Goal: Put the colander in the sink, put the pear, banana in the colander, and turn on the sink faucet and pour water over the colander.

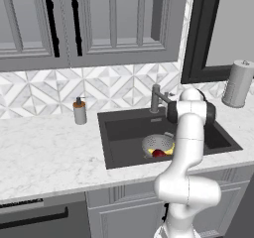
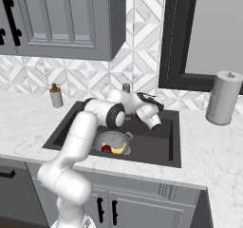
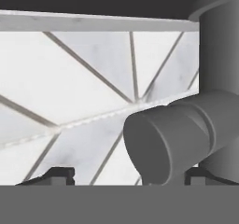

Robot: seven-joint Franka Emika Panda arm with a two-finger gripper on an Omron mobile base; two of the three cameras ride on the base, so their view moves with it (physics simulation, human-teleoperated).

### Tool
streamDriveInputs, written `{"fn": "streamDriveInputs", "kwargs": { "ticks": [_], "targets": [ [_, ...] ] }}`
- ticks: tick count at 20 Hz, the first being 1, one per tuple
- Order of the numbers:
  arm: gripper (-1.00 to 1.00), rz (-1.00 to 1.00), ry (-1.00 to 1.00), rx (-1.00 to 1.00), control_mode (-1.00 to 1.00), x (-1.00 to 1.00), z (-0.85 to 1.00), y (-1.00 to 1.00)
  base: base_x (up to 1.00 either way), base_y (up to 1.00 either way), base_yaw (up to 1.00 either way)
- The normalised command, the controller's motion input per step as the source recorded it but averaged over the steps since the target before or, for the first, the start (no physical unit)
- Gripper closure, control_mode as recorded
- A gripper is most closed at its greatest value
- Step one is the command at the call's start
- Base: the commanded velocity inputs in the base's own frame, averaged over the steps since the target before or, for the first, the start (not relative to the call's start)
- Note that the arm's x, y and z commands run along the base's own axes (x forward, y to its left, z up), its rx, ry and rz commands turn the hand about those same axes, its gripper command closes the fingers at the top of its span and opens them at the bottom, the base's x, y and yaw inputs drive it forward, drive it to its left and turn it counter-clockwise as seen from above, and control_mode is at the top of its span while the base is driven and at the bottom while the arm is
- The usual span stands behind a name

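Hand (image 3: 128, 174) at the sink faucet (image 3: 172, 143)
Fingers spread, faucet handle between them; pear (image 1: 158, 153) and banana (image 1: 168, 151) lie in colander (image 1: 155, 142) in sink (image 1: 119, 133).

the marble counter (image 1: 44, 152) carries a soap bottle (image 1: 79, 111) and a grey canister (image 1: 238, 83).

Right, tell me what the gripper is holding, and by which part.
Nothing is held. In the hand view the gripper stands open against the sink faucet, its fingertips on either side of the grey cylindrical part, not closed on it.
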Motion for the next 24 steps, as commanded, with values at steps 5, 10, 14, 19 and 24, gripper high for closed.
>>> {"fn": "streamDriveInputs", "kwargs": {
  "ticks": [5,10,14,19,24],
  "targets": [
    [1.00,-0.12,0.00,0.03,-1.00,0.06,0.00,-0.47,0.00,0.00,0.00],
    [1.00,-0.14,0.03,0.14,-1.00,0.28,0.00,-0.93,0.00,0.00,0.00],
    [1.00,-0.16,0.10,0.21,-1.00,0.46,0.00,-1.00,0.00,0.00,0.00],
    [1.00,-0.15,0.15,0.25,-1.00,0.47,0.00,-1.00,0.00,0.00,0.00],
    [1.00,-0.07,0.03,0.27,-1.00,0.06,0.41,-0.99,0.00,0.00,0.00]
  ]
}}
